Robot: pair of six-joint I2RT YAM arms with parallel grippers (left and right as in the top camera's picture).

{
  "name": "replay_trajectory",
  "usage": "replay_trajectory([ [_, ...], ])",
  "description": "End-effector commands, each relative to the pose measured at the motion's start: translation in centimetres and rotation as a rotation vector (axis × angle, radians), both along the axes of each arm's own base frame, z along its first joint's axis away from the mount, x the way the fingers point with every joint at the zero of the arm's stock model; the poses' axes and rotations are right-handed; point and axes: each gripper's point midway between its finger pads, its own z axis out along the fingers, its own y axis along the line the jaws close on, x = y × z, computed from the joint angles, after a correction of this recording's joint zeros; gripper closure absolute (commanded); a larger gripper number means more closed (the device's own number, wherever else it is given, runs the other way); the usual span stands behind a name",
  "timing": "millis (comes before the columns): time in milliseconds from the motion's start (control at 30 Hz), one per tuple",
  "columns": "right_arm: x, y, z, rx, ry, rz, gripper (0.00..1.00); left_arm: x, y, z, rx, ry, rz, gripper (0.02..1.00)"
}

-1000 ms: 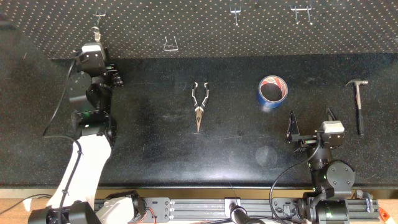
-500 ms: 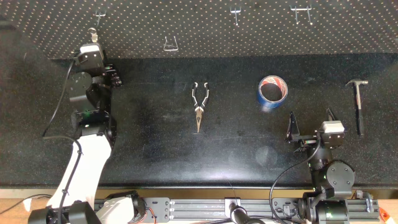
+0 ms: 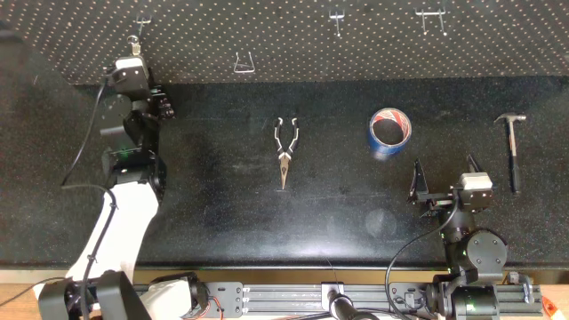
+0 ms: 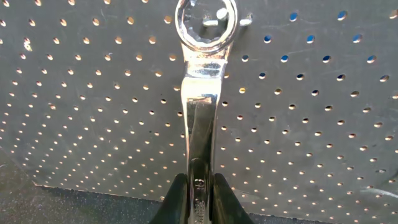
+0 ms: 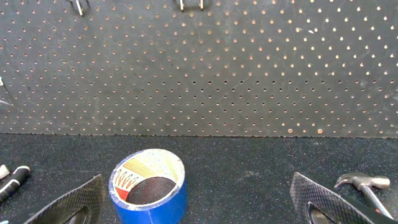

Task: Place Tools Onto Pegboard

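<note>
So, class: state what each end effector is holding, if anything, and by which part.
The left end effector grips a wrench by its shank, the ring end up at a pegboard hook. The right end effector is open and holds nothing.

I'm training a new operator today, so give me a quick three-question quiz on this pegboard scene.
1. True or false: the left gripper is shut on the wrench.
2. Which lies between the pliers and the hammer: A tape, B drill, C saw?
3. Fill in: the right gripper is ___.
Key: 1 true; 2 A; 3 open.
</note>
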Motion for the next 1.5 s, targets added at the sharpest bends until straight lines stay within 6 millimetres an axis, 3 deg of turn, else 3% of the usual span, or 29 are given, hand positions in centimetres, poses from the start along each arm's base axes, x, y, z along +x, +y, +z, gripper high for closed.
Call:
replay_trajectory([
  [33,-0.1,0.4,-0.1,-0.016,-0.001,0.024,0.027,1.0,-0.9,1.0,-0.013,-0.026,-0.039,0.991],
  [833,-0.1,0.4,-0.1,-0.016,-0.001,0.024,0.029,2.5,-0.7,0.6,-0.015,-0.017,-0.042,0.989],
  [867,-0.1,0.4,-0.1,-0.016,-0.001,0.024,0.027,2.7,-0.6,0.5,-0.016,-0.014,-0.043,0.890],
  [1000,-0.1,0.4,-0.1,-0.016,-0.001,0.024,0.027,2.7,-0.6,0.5,-0.016,-0.013,-0.043,0.347],
  [1033,-0.1,0.4,-0.1,-0.016,-0.001,0.024,0.029,2.8,-0.6,0.7,-0.014,-0.022,-0.043,0.080],
  [1067,-0.1,0.4,-0.1,-0.016,-0.001,0.024,0.029,2.9,-0.6,1.0,-0.010,-0.028,-0.044,0.023],
  [1200,-0.1,0.4,-0.1,-0.016,-0.001,0.024,0.029,2.1,-0.7,4.2,0.004,-0.096,-0.040,0.023],
  [1267,-0.1,0.4,-0.1,-0.016,-0.001,0.024,0.029,0.2,-0.9,6.3,0.005,-0.101,-0.037,0.023],
  [1400,-0.1,0.4,-0.1,-0.016,-0.001,0.024,0.027,-3.7,-1.5,7.0,-0.010,-0.023,-0.037,0.020],
  [1500,-0.1,0.4,-0.1,-0.016,-0.001,0.024,0.027,-7.9,-2.1,7.6,-0.018,0.034,-0.030,0.023],
])
